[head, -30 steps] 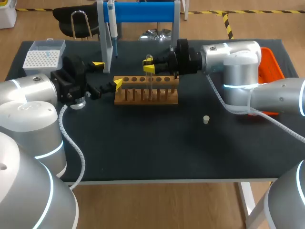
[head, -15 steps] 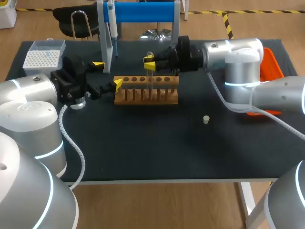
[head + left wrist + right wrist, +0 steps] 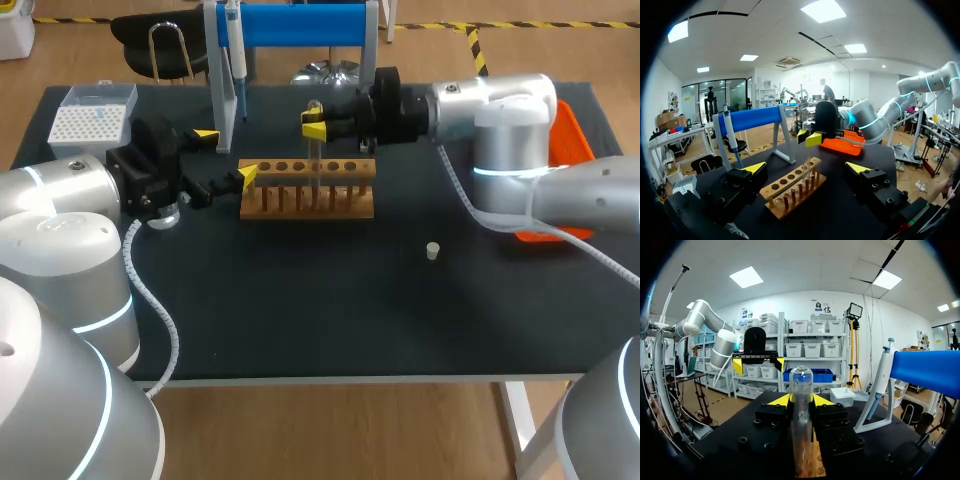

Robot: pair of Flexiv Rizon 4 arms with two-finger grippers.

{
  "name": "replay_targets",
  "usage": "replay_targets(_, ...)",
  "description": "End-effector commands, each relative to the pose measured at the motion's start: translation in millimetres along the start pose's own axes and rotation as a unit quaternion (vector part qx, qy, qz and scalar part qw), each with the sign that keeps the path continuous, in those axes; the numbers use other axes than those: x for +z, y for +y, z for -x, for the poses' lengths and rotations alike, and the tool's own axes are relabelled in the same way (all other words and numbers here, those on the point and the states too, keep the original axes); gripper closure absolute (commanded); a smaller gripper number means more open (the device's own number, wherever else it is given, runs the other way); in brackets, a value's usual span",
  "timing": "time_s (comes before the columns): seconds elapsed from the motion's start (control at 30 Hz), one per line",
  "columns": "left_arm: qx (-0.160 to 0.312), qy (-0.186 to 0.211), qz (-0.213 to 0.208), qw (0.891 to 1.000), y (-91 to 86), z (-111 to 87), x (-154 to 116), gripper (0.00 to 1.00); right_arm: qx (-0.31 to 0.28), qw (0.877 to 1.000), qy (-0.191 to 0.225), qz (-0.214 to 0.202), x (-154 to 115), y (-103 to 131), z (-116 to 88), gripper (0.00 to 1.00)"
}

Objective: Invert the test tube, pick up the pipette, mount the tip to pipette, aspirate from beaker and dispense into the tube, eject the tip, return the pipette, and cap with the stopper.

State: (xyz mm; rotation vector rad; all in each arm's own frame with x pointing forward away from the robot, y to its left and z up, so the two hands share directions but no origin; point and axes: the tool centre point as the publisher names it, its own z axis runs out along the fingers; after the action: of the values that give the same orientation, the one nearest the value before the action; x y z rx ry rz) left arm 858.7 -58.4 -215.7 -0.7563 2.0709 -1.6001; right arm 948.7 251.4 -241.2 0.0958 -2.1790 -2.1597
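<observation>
The test tube stands upright in the upper middle of the frame, rounded closed end on top. Its lower part reaches down to the wooden rack; whether it has cleared the hole I cannot tell. The right tool is clamped on it near the top, one yellow tip on each side.

Over the last second that tool has risen a little toward the top of the frame, taking the tube with it. I judge the first step is in hand: the tube must come free of the rack before it can be turned open end up.

The left tool, just left of the rack, is spread wide, holds nothing and has not moved. The pipette hangs on its blue stand at the top. The stopper lies on the bench, right of centre.
</observation>
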Motion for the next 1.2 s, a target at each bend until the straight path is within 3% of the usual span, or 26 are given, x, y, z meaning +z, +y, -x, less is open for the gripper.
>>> replay_targets(0.03,0.000,0.001,-0.005,1.000,2.4,0.1,-1,0.00,-0.002,1.000,-0.004,-0.002,-2,6,-4,1.00)
replay_targets(0.73,0.000,0.001,-0.005,1.000,2.4,0.1,-1,0.00,-0.021,1.000,-0.006,0.002,-8,32,-14,1.00)
replay_targets(1.2,0.000,0.001,-0.005,1.000,2.4,0.1,-1,0.00,-0.025,1.000,-0.018,0.000,-27,40,-28,1.00)
